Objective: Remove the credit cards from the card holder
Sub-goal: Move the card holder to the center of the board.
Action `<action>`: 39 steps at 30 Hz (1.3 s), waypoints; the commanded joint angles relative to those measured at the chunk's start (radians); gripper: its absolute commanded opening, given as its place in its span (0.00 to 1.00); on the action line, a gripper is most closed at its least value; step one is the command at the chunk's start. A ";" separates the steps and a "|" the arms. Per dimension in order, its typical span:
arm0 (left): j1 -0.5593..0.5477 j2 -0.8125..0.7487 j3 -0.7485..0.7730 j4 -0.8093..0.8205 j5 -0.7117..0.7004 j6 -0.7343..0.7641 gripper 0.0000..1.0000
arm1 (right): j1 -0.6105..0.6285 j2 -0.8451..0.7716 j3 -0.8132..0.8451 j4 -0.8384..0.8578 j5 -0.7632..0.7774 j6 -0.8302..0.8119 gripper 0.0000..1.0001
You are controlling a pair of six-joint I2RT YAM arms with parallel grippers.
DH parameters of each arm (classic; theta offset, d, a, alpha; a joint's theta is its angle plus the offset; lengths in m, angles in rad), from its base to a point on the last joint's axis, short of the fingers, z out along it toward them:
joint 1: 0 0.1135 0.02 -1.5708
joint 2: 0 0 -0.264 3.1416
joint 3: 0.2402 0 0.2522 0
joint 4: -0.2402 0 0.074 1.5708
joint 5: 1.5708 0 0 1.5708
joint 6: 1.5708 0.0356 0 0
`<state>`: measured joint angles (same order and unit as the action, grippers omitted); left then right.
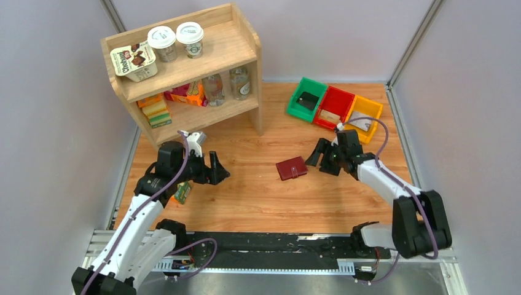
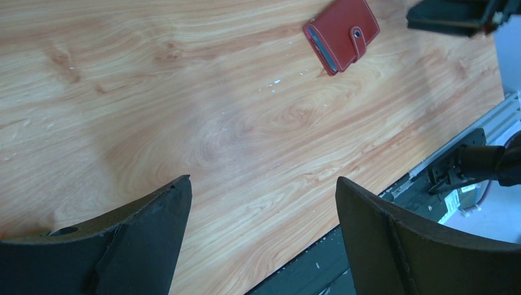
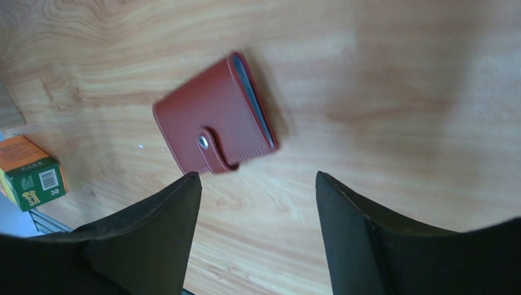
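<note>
The maroon card holder (image 1: 291, 168) lies closed on the wooden table, its snap tab fastened. It shows in the left wrist view (image 2: 341, 34) at the top right and in the right wrist view (image 3: 215, 122) just beyond the fingertips. Grey sleeve edges show along its side; the credit cards inside are hidden. My right gripper (image 1: 319, 160) is open and empty, just right of the holder, not touching it; in its own view the gripper (image 3: 257, 178) has bare table between the jaws. My left gripper (image 1: 220, 171) is open and empty, well left of the holder, also in its own view (image 2: 263, 183).
A wooden shelf (image 1: 190, 74) with cups, bottles and boxes stands at the back left. Green (image 1: 306, 98), red (image 1: 333, 106) and yellow (image 1: 364, 115) bins sit at the back right with dark and pale flat items in them. A small green-orange box (image 1: 182, 192) lies by the left arm.
</note>
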<state>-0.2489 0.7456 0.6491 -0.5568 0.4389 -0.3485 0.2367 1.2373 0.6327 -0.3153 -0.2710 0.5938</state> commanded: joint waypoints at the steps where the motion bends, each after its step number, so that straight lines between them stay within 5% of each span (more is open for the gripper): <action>1: -0.044 0.018 -0.006 0.078 -0.015 -0.041 0.94 | -0.002 0.149 0.143 0.104 -0.082 -0.121 0.67; 12: -0.113 0.090 -0.020 0.118 -0.051 -0.063 0.94 | 0.208 0.482 0.395 0.012 -0.194 -0.314 0.53; 19: -0.162 0.127 -0.023 0.132 -0.077 -0.089 0.92 | 0.349 0.515 0.496 -0.085 -0.162 -0.396 0.44; 26: -0.193 0.132 -0.020 0.136 -0.109 -0.112 0.92 | 0.205 0.315 0.368 -0.079 0.107 -0.259 0.63; 30: -0.204 0.135 -0.020 0.138 -0.117 -0.119 0.92 | 0.109 0.321 0.341 -0.077 0.053 -0.259 0.65; 39: -0.216 0.153 -0.014 0.144 -0.129 -0.124 0.92 | 0.113 0.458 0.387 -0.057 -0.091 -0.311 0.59</action>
<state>-0.4576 0.8936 0.6262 -0.4507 0.3195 -0.4648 0.3359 1.6466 0.9829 -0.3847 -0.2798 0.3145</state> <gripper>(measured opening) 0.922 0.614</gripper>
